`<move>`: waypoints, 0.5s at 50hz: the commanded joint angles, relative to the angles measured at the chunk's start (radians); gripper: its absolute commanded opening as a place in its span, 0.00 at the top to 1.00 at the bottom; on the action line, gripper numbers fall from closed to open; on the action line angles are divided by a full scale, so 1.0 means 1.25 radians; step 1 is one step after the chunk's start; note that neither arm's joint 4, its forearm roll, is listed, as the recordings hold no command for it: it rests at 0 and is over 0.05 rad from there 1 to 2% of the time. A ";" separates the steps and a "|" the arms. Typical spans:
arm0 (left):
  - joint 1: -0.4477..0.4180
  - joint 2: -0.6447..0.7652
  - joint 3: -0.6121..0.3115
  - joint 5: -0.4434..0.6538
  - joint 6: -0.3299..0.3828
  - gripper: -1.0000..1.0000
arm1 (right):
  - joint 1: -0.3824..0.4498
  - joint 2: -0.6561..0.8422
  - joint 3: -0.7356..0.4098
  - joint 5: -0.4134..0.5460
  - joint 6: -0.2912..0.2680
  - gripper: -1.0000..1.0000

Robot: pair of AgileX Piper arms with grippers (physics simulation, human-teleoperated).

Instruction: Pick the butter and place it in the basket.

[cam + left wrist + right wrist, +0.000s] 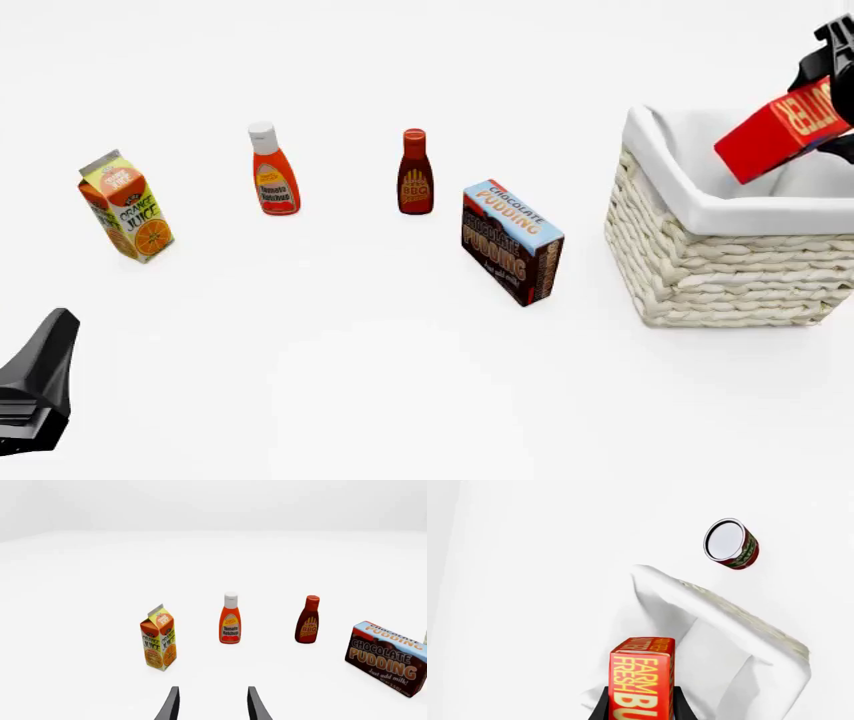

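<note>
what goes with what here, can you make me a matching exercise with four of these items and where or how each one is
Items:
1. butter
2. orange juice carton
3. chocolate pudding box
4. left claw

States:
A. open, holding nothing
B. farthest left on the table
C. gripped in the right claw above the basket
D. standing just left of the basket

Pairs: 1-C, 2-B, 3-D, 4-A

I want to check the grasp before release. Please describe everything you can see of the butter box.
The butter is a small red rectangular box, apparently cardboard, with pale yellow lettering; "FARM FRESH" and the start of "BUTTER" are readable in the right wrist view. It looks intact and closed. The right tool is shut on it, its dark fingers pressing two opposite sides. The box hangs tilted in the air over the open basket, its lower end near the white lining. It appears to touch nothing but the tool.
</note>
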 commanded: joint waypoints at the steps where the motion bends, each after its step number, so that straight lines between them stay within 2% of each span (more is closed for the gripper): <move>1: 0.000 0.000 0.000 0.000 0.000 0.00 | -0.006 -0.003 -0.005 -0.016 0.013 1.00; 25: 0.000 0.000 0.000 0.000 0.000 0.00 | -0.009 0.008 0.004 -0.029 0.011 1.00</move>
